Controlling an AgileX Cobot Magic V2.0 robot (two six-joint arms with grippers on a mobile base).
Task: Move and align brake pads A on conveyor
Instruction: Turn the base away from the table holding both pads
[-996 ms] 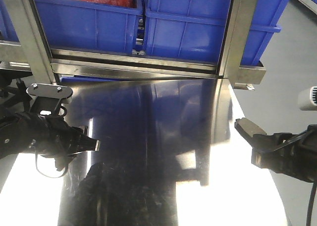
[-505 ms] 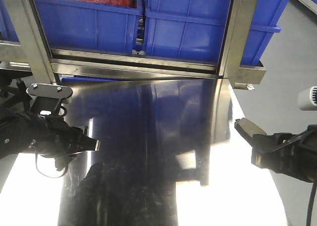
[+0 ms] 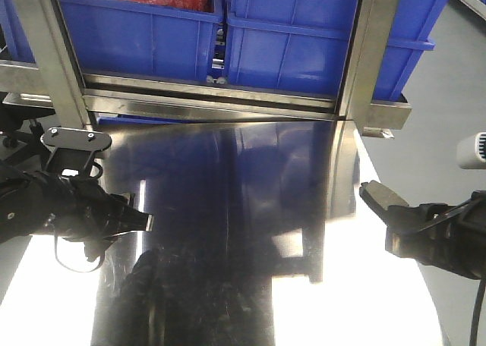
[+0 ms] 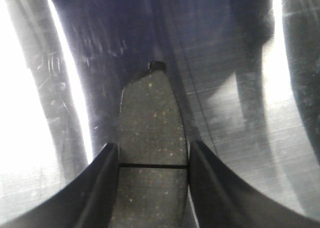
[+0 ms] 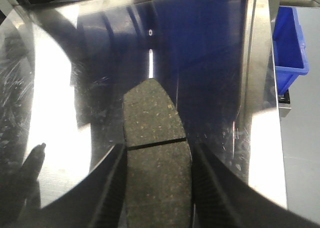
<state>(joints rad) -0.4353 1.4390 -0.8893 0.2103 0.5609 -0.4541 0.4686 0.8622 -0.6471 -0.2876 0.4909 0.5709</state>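
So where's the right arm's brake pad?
Right wrist view: the brake pad is clamped in the jaws of the right gripper, over the steel table near its right edge.

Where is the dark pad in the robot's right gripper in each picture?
Front-facing view: far right, brake pad poking out of the right gripper.
Left wrist view: not in it.
Right wrist view: bottom centre, between the fingers.
Shared landmark: the shiny steel table.

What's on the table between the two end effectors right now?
Nothing. Front view shows bare steel table between left end effector, gripping left brake pad, and right end effector, gripping right brake pad; only reflections.
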